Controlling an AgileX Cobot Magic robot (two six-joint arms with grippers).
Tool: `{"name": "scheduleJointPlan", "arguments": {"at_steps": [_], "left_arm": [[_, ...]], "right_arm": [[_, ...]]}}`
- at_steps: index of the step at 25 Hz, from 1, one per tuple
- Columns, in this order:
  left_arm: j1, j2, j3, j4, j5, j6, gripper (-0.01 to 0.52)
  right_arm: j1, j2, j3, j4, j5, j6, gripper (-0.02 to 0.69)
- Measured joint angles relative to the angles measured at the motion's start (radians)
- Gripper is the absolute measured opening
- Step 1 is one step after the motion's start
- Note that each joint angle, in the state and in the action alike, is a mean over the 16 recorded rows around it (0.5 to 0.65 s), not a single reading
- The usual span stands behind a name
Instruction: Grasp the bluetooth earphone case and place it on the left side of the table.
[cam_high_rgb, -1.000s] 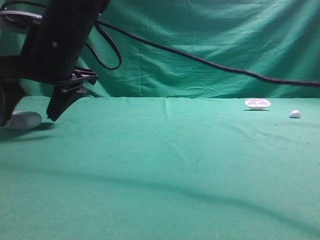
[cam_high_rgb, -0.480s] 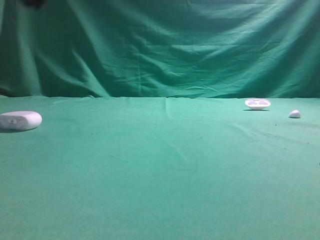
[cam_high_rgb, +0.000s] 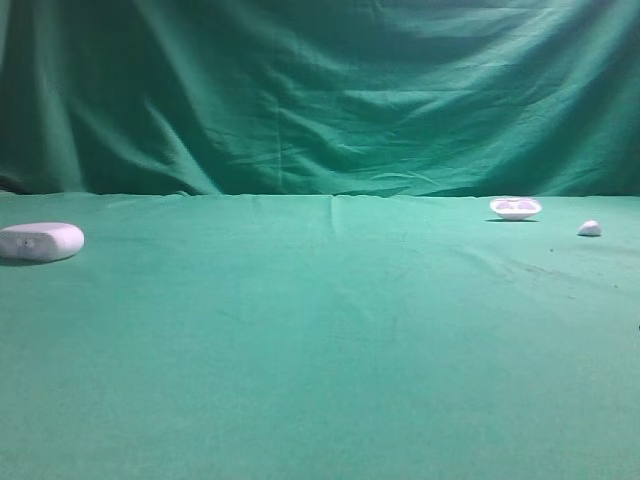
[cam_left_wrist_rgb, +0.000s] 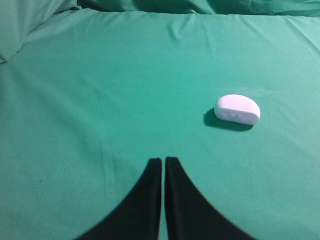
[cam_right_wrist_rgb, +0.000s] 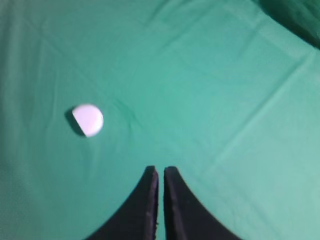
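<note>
From the exterior high view, the bluetooth earphone case (cam_high_rgb: 41, 241) lay flat at the far left of the table (cam_high_rgb: 320, 380), long axis running left to right; neither of my arms showed; a shallow white dish (cam_high_rgb: 515, 207) with faint purplish hollows and nothing else I could make out, and a tiny white lump (cam_high_rgb: 589, 228), sat well apart at the right. From my left wrist, the case (cam_left_wrist_rgb: 237, 108) rested ahead and to the right of my left gripper (cam_left_wrist_rgb: 163, 161), fingers pressed together and empty; that arm was the nearer. From my right wrist, my right gripper (cam_right_wrist_rgb: 159, 171) was likewise closed on nothing, the lump (cam_right_wrist_rgb: 88, 120) up to its left.
</note>
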Motion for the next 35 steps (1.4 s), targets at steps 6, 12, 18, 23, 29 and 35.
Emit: {"name": "scheduleJointPlan", "arguments": {"at_steps": [6,12,18,23,29,35], "left_arm": [[0.000,0.000,0.000,0.000,0.000,0.000,0.000],[0.000,0.000,0.000,0.000,0.000,0.000,0.000],[0.000,0.000,0.000,0.000,0.000,0.000,0.000],[0.000,0.000,0.000,0.000,0.000,0.000,0.000],[0.000,0.000,0.000,0.000,0.000,0.000,0.000],[0.000,0.000,0.000,0.000,0.000,0.000,0.000]], "right_arm": [[-0.052,-0.275,0.373,0.033,-0.118,0.003,0.000],[-0.068,-0.538,0.717,0.082,-0.316,0.004,0.000],[-0.070,-0.757,0.952,0.143,-0.441,-0.002,0.000],[-0.070,-0.878,1.049,0.172,-0.440,-0.008,0.000],[-0.083,-0.982,1.111,0.158,-0.425,-0.017,0.000],[-0.174,-1.116,1.261,0.133,-0.539,-0.017,0.000]]}}
